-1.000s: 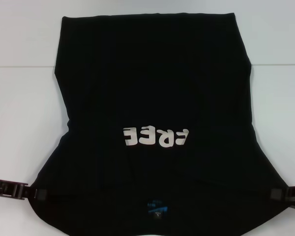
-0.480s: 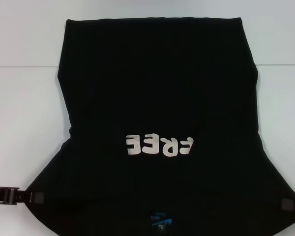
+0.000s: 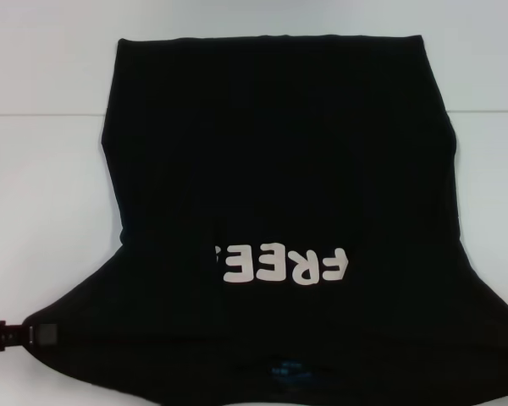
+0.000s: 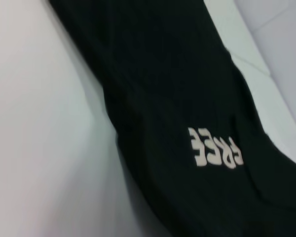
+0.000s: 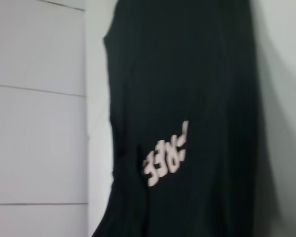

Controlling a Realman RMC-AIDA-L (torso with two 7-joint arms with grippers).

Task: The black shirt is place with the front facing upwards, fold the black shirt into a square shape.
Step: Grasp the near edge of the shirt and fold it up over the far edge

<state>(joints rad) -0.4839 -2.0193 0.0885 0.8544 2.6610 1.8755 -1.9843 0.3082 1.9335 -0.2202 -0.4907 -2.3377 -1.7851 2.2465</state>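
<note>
1. The black shirt (image 3: 279, 169) lies on the white table (image 3: 42, 211), filling most of my head view. Its white "FREE" lettering (image 3: 279, 266) faces up and reads upside down to me. The blue neck label (image 3: 288, 370) sits at the near edge, and the straight far edge lies well away from me.
2. The near part flares wide and looks raised off the table, pulled out towards both lower corners of my view.
3. I judge the cloth light, soft and limp. It will sag and crease wherever it is not held, so the outer corners of an edge are the places to grip, one per arm, keeping the span taut.
4. My left gripper (image 3: 35, 336) is at the near left corner of the shirt, with the jaws closed on the cloth there.
5. My right gripper barely shows at the right edge of the head view. Its jaws are closed on the cloth.
6. Compared with a second ago, the lettering sits nearer and larger, the near edge spreads wider, and both grippers have moved outward towards the frame edges.
</note>
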